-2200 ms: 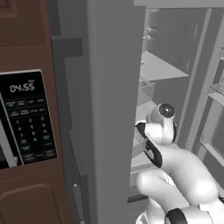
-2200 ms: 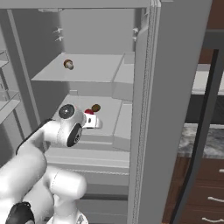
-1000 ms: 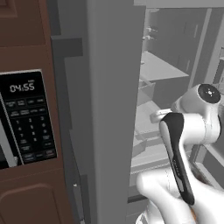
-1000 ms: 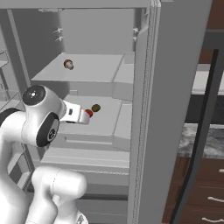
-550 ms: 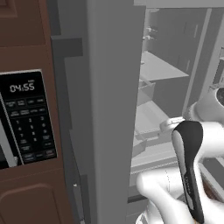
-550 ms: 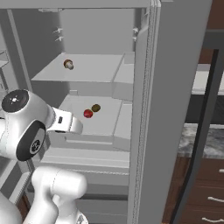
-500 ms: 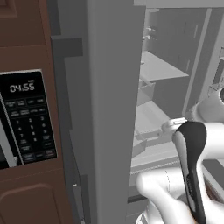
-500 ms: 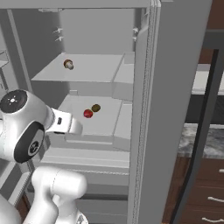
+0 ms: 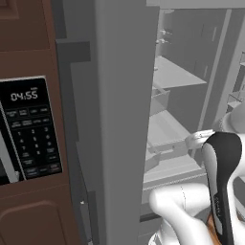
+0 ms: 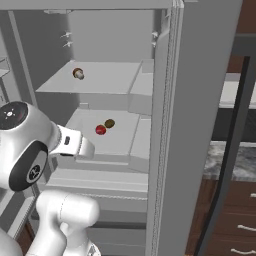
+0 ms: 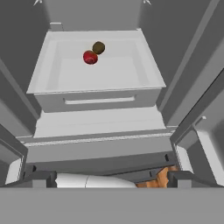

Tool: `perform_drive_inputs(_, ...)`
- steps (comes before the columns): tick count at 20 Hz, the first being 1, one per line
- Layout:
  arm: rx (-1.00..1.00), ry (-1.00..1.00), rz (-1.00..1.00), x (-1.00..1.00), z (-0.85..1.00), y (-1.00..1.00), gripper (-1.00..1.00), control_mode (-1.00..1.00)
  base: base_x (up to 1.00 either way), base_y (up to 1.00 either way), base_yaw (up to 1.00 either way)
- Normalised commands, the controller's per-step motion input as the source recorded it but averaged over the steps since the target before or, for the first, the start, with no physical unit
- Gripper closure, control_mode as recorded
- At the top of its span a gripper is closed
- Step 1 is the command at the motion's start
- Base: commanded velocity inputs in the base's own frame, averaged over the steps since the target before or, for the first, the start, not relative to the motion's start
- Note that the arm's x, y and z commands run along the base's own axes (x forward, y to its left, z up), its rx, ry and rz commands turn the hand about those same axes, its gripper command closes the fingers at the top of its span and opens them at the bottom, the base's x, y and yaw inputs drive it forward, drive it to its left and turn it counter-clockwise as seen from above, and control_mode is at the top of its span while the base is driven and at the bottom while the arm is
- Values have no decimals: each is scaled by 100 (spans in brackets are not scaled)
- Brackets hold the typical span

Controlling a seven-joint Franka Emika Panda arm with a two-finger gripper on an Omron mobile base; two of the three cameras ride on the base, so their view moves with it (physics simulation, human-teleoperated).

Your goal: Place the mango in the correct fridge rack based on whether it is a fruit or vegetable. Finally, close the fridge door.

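Mango (image 11: 90, 57), a small red oval fruit with a greenish patch, lies in the pale grey fridge drawer (image 11: 52, 74), toward its back edge and a little to the left of the middle, as the hand view frames it. Just beside it, nearer the back right, sits a small brown-green round fruit (image 11: 99, 47); the two are touching or very nearly so. The right base view shows the same pair, the mango (image 10: 100, 130) on the near left, the brown fruit (image 10: 109, 123) behind it. On the plain grey shelf (image 10: 100, 80) above rests a small brown-capped mushroom (image 10: 78, 74).

The hand (image 11: 112, 179) is well apart from the drawer, outside the fridge mouth and looking down into it, its fingers spread wide with nothing between them. In the right base view the arm's white wrist (image 10: 75, 142) juts toward the drawer's left front corner, with clear space between it and the fruit.

Judging from how things lie, the placing step looks done (a fruit beside a fruit, the vegetable on another level), so what remains is the door. The relation that matters now is between the hand and the tall plain grey fridge door (image 10: 200, 115): it stands open at the right of the fridge mouth in the right base view, edge-on, its long axis upright, with the dark vertical bar handle (image 10: 232, 145) on its far side. The hand is at the opposite, left side of the opening, so it must travel across and get behind the door's face to push it shut.
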Motion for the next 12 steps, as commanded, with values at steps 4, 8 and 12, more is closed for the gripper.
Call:
perform_drive_inputs(4,0,0,0,0,0,0,-100,100,0,0,3)
perform_drive_inputs(8,0,0,0,0,0,0,-100,100,-37,0,6)
perform_drive_inputs(12,0,0,0,0,0,0,-100,100,-53,-8,5)
